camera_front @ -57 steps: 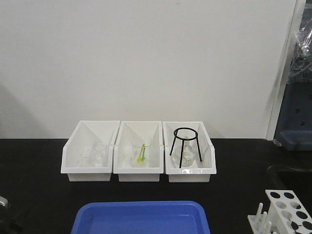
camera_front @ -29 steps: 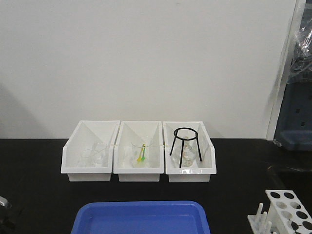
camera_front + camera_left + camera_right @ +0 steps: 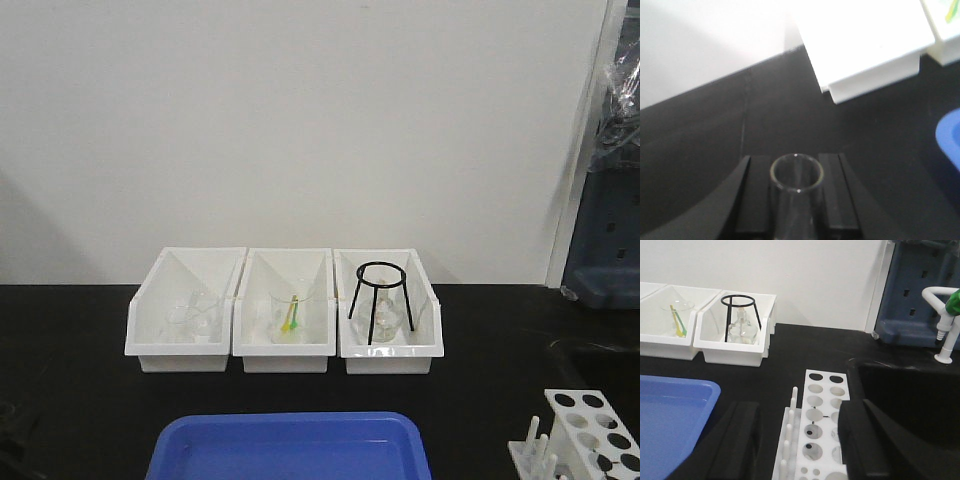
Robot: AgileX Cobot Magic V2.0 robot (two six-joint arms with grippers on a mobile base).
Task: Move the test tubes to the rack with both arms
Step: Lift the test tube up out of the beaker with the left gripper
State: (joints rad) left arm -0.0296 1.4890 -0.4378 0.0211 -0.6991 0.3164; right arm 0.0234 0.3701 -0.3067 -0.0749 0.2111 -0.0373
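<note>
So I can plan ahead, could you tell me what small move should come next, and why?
Probably swing the left gripper rightward toward the white plastic holed rack: it grips a slender clear glass test tube left of it, while the right gripper hangs open above the rack.

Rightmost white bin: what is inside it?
Inside the rightmost bin, a black ring tripod stands over a clear conical flask. The front wall hides part of the floor.

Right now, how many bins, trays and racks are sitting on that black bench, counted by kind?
White bins: 3
Blue tray: 1
White rack: 1
Total: 5
</note>
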